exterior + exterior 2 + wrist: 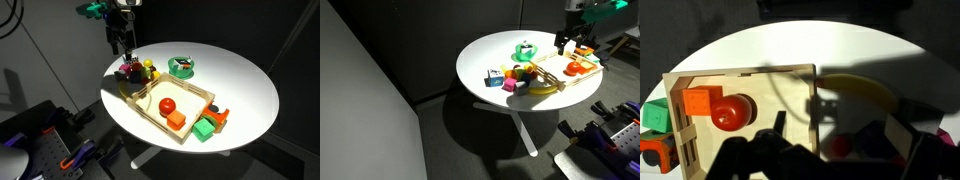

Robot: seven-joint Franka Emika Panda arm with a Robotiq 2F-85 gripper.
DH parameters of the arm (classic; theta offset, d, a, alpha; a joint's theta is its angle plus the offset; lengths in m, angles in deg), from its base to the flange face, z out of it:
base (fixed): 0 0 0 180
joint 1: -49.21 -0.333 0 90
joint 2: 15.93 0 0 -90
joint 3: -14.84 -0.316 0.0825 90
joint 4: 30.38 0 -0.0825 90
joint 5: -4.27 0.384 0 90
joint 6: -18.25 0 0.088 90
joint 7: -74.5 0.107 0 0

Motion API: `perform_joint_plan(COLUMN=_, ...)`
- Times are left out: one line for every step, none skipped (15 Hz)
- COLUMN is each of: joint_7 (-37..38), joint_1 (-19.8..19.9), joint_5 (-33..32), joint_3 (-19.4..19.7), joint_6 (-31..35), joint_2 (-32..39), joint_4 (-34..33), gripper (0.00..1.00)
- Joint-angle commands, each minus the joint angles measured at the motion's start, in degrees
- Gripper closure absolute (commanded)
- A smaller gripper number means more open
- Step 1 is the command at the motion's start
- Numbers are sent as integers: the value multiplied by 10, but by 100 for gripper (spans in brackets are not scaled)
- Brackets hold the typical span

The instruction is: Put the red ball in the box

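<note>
The red ball point(730, 112) lies inside the box point(760, 74), a shallow light-wood tray, touching an orange cube point(702, 100). In an exterior view the ball point(167, 105) sits mid-tray in the box point(150, 112). My gripper point(835, 135) is open and empty. It hangs above the table just outside the tray's wall, over a cluster of toys. In both exterior views the gripper point(122, 45) point(565, 42) is raised above the table. A small dark red rounded thing point(840, 146) lies in shadow between the fingers; I cannot tell what it is.
A yellow banana-like toy point(865, 90) lies beside the tray. A round green bowl point(182, 67) stands further back. Green point(205, 129) and orange point(217, 115) toys sit at the tray's near corner. A toy cluster point(137, 72) sits under the gripper.
</note>
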State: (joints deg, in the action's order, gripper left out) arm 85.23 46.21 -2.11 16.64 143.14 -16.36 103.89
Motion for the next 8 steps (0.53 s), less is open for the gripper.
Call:
perform_joint_plan(joint_7=-17, joint_1=7, joint_5=8, joint_3=-13, joint_6=5, joint_2=-44, joint_4=27, gripper=0)
perform_joint_plan(joint_7=-3, joint_1=9, joint_5=1, joint_3=-14, joint_6=-1, joint_2=-16, joint_4=7, gripper=0)
perform_joint_plan(joint_7=-3, joint_1=9, joint_5=1, joint_3=-16, joint_6=-1, joint_2=-22, joint_4=10, gripper=0)
perform_joint_plan(joint_7=-4, joint_1=9, joint_5=1, joint_3=-17, joint_6=-1, joint_2=-26, joint_4=13, gripper=0)
perform_joint_plan(joint_7=-4, joint_1=9, joint_5=1, joint_3=-17, joint_6=-1, joint_2=-29, joint_4=14, gripper=0)
perform_joint_plan(joint_7=-4, joint_1=9, joint_5=1, joint_3=-17, joint_6=-1, joint_2=-29, joint_4=15, gripper=0)
perform_joint_plan(joint_7=-4, joint_1=9, joint_5=1, joint_3=-17, joint_6=-1, joint_2=-29, joint_4=16, gripper=0)
perform_joint_plan(joint_7=-4, joint_1=9, joint_5=1, joint_3=-17, joint_6=-1, joint_2=-29, joint_4=17, gripper=0)
